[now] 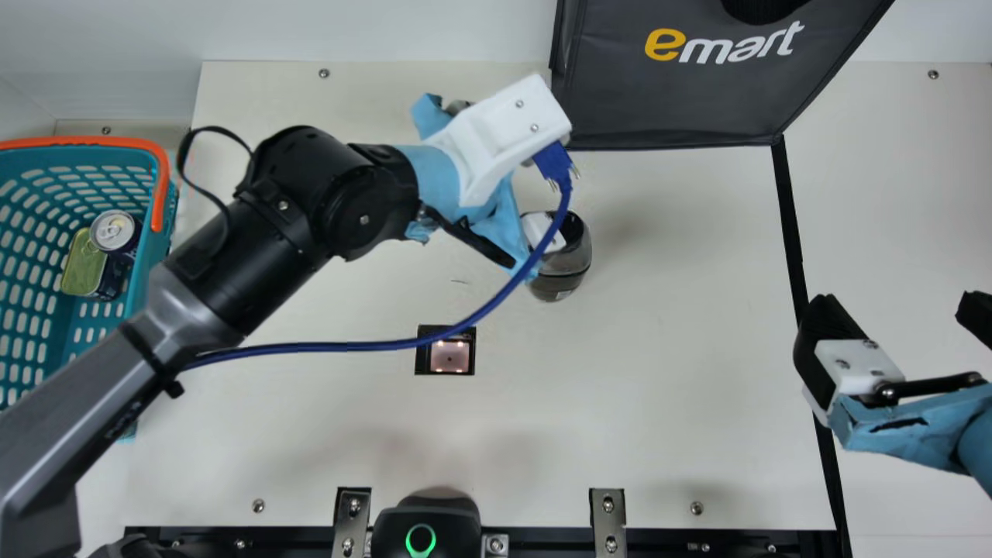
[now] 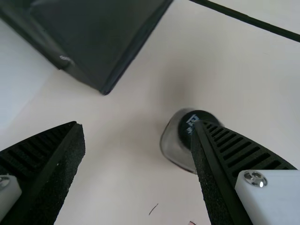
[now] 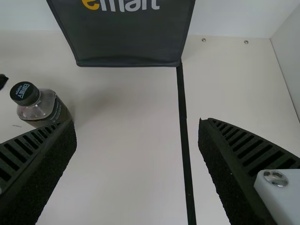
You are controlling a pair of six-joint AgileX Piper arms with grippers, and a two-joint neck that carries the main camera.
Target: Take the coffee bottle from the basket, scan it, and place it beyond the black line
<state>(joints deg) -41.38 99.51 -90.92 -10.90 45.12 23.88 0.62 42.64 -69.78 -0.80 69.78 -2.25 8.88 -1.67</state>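
Note:
The dark-capped coffee bottle (image 1: 559,277) stands on the table right of the scanner window, partly covered by my left gripper (image 1: 508,128). In the left wrist view, the bottle (image 2: 176,146) is close beside one finger and partly hidden by it; my left gripper (image 2: 138,126) is open and holds nothing. Over the black line (image 1: 792,232), my right gripper (image 1: 899,310) is spread open and empty. From the right wrist, the bottle (image 3: 44,107) appears upright past one finger of my right gripper (image 3: 138,122), on the bag's side of the black line (image 3: 183,117).
A teal basket (image 1: 159,256) with an orange handle holds cans at the far left. The scanner window (image 1: 449,356) lies in the table, with my left arm's blue cable passing over its edge. A dark bag (image 1: 682,93) stands at the back.

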